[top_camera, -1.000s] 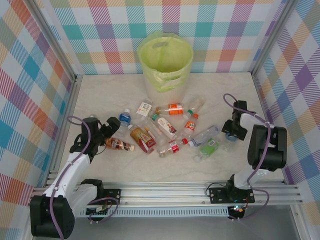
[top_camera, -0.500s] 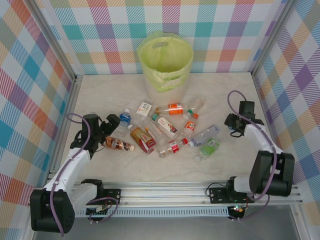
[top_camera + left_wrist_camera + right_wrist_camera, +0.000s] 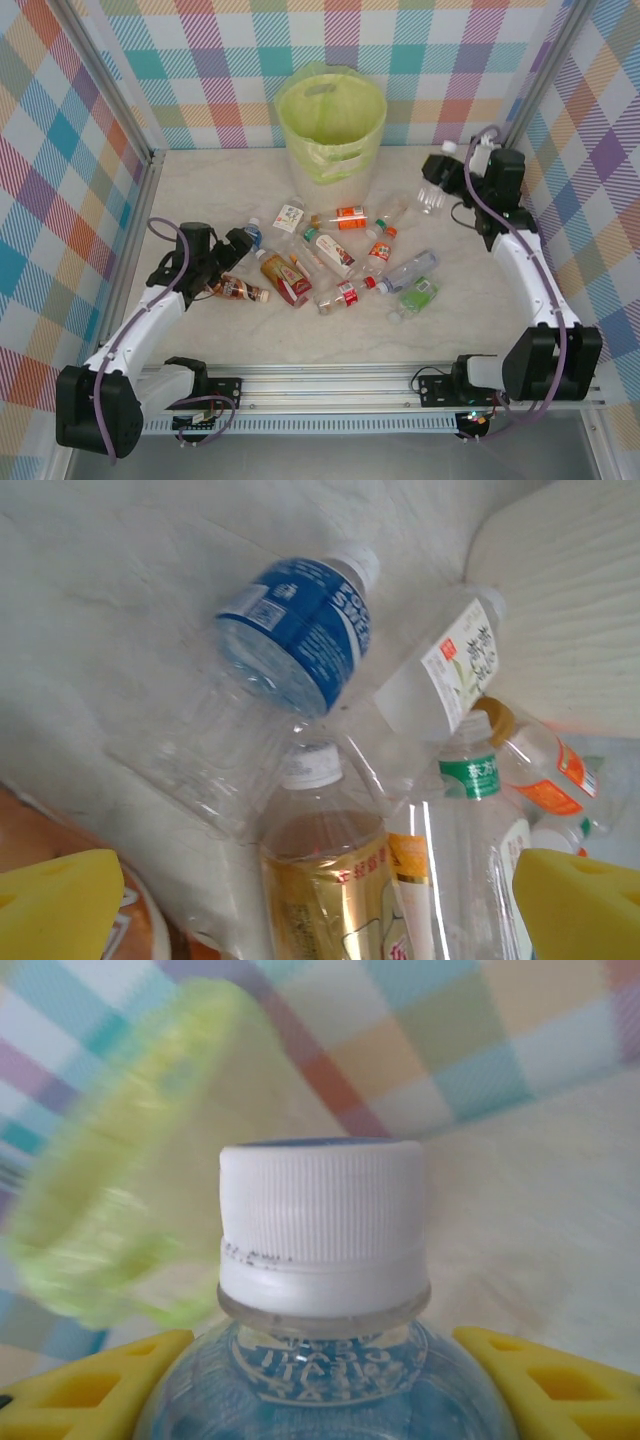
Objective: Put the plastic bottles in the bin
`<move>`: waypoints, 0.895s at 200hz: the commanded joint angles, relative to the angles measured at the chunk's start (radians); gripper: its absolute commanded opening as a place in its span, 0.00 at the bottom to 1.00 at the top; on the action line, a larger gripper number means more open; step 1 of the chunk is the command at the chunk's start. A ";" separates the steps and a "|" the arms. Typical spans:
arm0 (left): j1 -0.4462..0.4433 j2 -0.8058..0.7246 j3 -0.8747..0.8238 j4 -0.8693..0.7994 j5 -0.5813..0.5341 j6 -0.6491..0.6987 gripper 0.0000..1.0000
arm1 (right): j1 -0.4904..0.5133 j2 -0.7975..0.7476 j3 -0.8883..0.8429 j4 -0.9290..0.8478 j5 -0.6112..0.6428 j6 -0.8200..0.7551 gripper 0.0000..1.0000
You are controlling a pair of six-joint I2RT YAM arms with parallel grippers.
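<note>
Plastic bottle cut off below, clamped in right pincer; bin blurred.

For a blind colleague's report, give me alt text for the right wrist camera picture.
A clear plastic bottle with a ribbed white cap, close up, held between the right claw's yellow fingers. Behind it, blurred: the yellow-green bag-lined bin, pale tabletop and pastel checked wall.

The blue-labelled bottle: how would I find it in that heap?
Start at the bin at the back, then drop to the bottles heaped before it. At the heap's left end, by the left gripper, lies the blue-labelled bottle. Its broad dark-blue label sets it apart.
</note>
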 commanded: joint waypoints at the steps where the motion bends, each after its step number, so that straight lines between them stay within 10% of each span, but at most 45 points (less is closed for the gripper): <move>1: -0.002 -0.070 -0.003 -0.098 -0.114 -0.006 1.00 | 0.067 0.089 0.163 0.174 -0.159 0.091 0.46; 102: 0.015 -0.125 -0.093 -0.055 -0.081 -0.085 1.00 | 0.276 0.676 0.868 0.344 -0.055 0.032 0.50; 179: 0.032 -0.132 -0.104 -0.093 -0.104 -0.085 1.00 | 0.337 0.898 1.184 -0.043 0.008 -0.275 0.60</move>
